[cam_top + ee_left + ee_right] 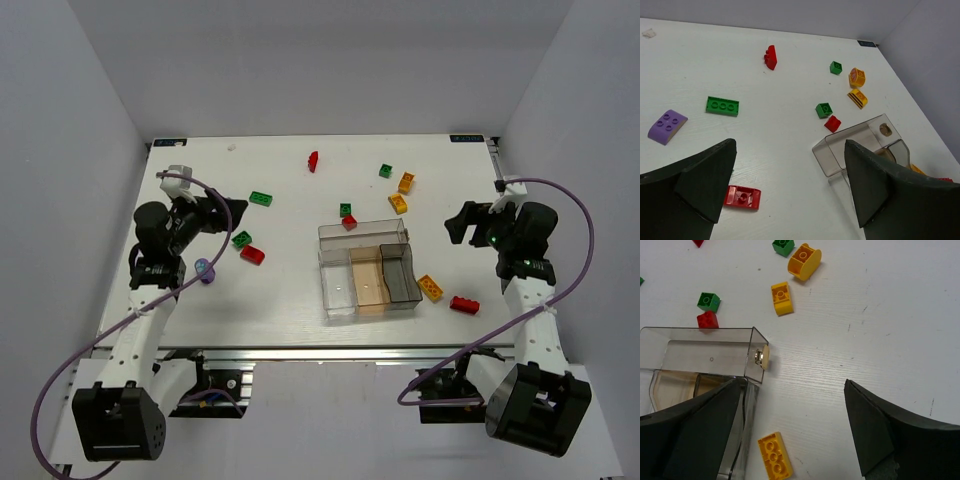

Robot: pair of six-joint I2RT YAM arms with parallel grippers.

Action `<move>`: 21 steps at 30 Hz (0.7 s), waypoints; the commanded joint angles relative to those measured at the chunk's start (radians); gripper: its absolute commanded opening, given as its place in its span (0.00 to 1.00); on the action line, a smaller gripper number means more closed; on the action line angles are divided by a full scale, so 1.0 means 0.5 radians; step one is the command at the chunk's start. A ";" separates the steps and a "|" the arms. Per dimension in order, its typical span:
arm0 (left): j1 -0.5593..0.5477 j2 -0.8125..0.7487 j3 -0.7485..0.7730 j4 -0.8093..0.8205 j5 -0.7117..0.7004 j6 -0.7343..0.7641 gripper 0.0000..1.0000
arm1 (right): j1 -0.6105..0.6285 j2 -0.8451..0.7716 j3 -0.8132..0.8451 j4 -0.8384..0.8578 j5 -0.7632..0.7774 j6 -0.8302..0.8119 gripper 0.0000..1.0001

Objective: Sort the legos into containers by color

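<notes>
**Desk:** Where does the sorting stand?

**Photographer:** Nothing is sorted yet. The clear plastic square tray [338, 292] sits right of centre on the white table [280, 300]. Its wide compartment is on the far side and its three narrow ones, clear, amber and smoky grey, are on the near side. All look empty. Red, green and yellow-orange studded bricks [261, 198] lie scattered around it. The left gripper [789, 150] and the right gripper [792, 384] both hover with jaws apart, holding nothing.

**Desk:** What could go wrong from here?

**Photographer:** The tray looks light and unanchored. A small red studded brick [349, 222] lies just beside its far wall, and a yellow studded brick [774, 456] lies near its grey side. A finger reaching for either could catch the wall and shove the tray. The lilac rounded piece [205, 270], near the left arm, matches no other brick. Four colours would need all four compartments, so one misplaced brick could spoil the sort.
</notes>
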 commanded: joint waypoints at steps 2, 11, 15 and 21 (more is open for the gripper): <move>-0.002 0.028 -0.002 -0.028 -0.024 -0.055 0.98 | -0.015 -0.006 0.043 0.017 -0.049 0.028 0.89; -0.002 0.138 0.050 -0.169 -0.386 -0.071 0.20 | -0.015 -0.043 0.000 -0.161 -0.471 -0.593 0.89; -0.002 0.462 0.215 -0.380 -0.555 0.003 0.04 | -0.021 -0.126 -0.027 -0.201 -0.567 -0.690 0.89; -0.039 1.183 0.829 -0.944 -1.036 0.080 0.73 | -0.012 -0.236 -0.052 -0.179 -0.598 -0.678 0.89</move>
